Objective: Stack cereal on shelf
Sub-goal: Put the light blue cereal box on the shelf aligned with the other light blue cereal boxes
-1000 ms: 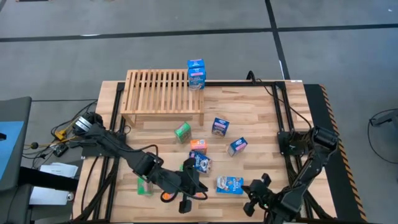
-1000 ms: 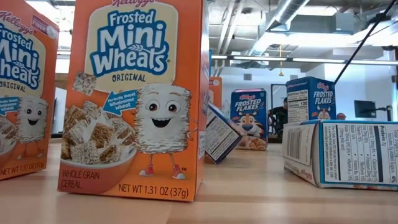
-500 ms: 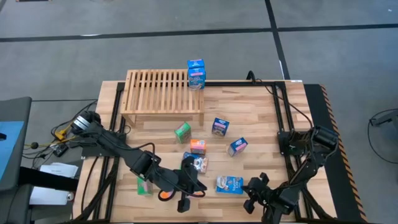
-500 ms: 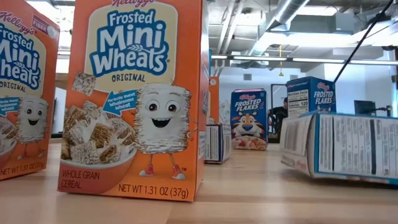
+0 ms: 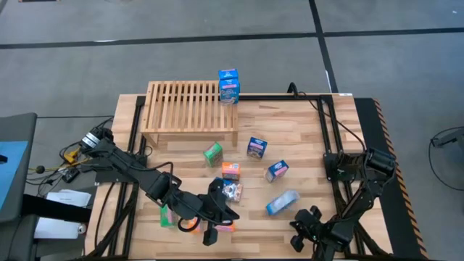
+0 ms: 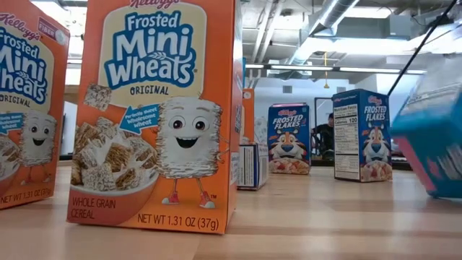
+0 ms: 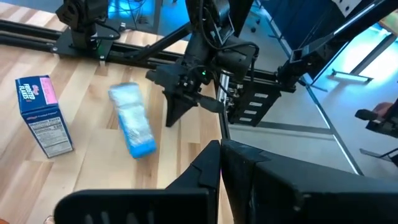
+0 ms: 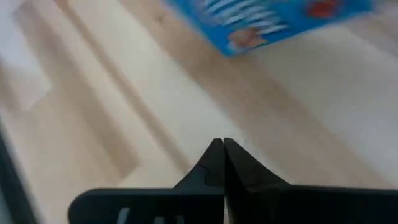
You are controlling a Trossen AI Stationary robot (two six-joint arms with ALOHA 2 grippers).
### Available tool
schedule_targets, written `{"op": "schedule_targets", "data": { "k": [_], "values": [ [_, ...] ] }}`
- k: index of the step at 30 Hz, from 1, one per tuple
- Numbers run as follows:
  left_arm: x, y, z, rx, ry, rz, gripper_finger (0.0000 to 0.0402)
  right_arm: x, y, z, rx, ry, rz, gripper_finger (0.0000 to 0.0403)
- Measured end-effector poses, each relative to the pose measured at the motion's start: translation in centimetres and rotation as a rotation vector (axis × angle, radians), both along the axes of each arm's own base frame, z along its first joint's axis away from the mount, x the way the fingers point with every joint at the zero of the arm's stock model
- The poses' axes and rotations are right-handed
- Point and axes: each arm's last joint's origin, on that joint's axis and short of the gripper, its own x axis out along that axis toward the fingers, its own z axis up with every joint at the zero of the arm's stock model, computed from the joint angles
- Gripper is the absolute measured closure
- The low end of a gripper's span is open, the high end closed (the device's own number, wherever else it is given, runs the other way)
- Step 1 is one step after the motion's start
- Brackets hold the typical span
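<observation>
I read "Frosted Mini Wheats Original, NET WT 1.31 OZ (37g)" on the orange box [image 6: 155,115]; "Frosted Flakes" on the blue box [image 6: 289,139].

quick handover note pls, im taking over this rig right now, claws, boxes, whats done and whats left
Left claw: shut, empty, raised at the table's near edge, left of centre.
Right claw: shut, empty, near edge on the right, beside a loose blue cardboard cereal box.
Low light-wood slatted rack: two blue boxes on its right end.
Done: those two boxes only.
Left: the other small boxes, blue, green and orange, scattered on the plank tabletop in front of the rack.
</observation>
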Motion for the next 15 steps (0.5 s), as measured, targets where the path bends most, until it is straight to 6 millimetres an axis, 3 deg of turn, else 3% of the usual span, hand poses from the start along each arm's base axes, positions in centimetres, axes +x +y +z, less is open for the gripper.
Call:
{"op": "schedule_targets", "data": {
  "k": [5,9,15],
  "values": [
    [0.0,0.0,-0.1,0.012,0.013,0.0,0.0401,0.4,0.6,0.9,-0.003,-0.05,-0.002,0.0394],
    [-0.1,0.0,-0.2,0.013,0.015,0.0,0.0401,0.8,0.9,4.0,-0.085,-0.111,-0.011,0.0394],
    [-0.1,-0.1,-0.2,0.013,0.015,-0.005,0.0401,0.8,-2.2,8.0,-0.288,-0.08,-0.074,0.0394]
  ]
}}
